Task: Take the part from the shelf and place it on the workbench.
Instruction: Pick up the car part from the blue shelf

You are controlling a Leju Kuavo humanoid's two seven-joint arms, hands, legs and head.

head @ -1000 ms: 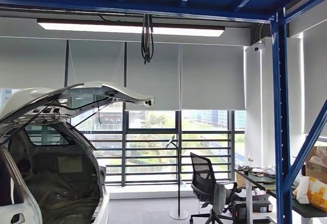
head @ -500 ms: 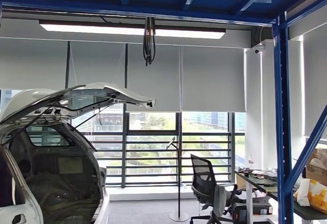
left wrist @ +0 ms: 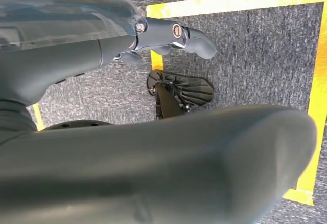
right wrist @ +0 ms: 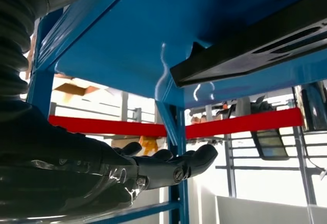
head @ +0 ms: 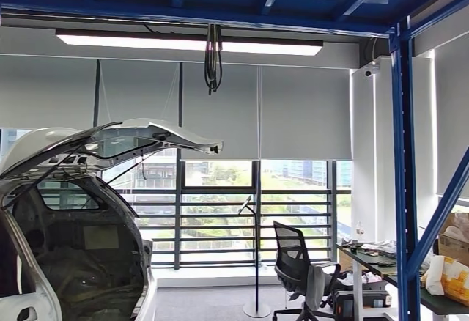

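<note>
Blue shelf (right wrist: 127, 40) carries black part (right wrist: 247, 47) on its edge

No readable text, labels, brands, numbers or signs for you here. The yellow and white bag (head: 451, 277) on the tabletop (head: 387, 266) at the right of the head view has yellow printing, but it's too small to read. The cardboard box (head: 454, 242) behind it shows no legible marking. The white car (head: 72, 211) with its raised hatch carries no badge or plate you can make out. In the left wrist view, the yellow floor tape (left wrist: 316, 96) is plain line, no lettering. In the right wrist view, the blue shelf (right wrist: 127, 45) and red beam (right wrist: 239, 124) are bare of print.
</note>
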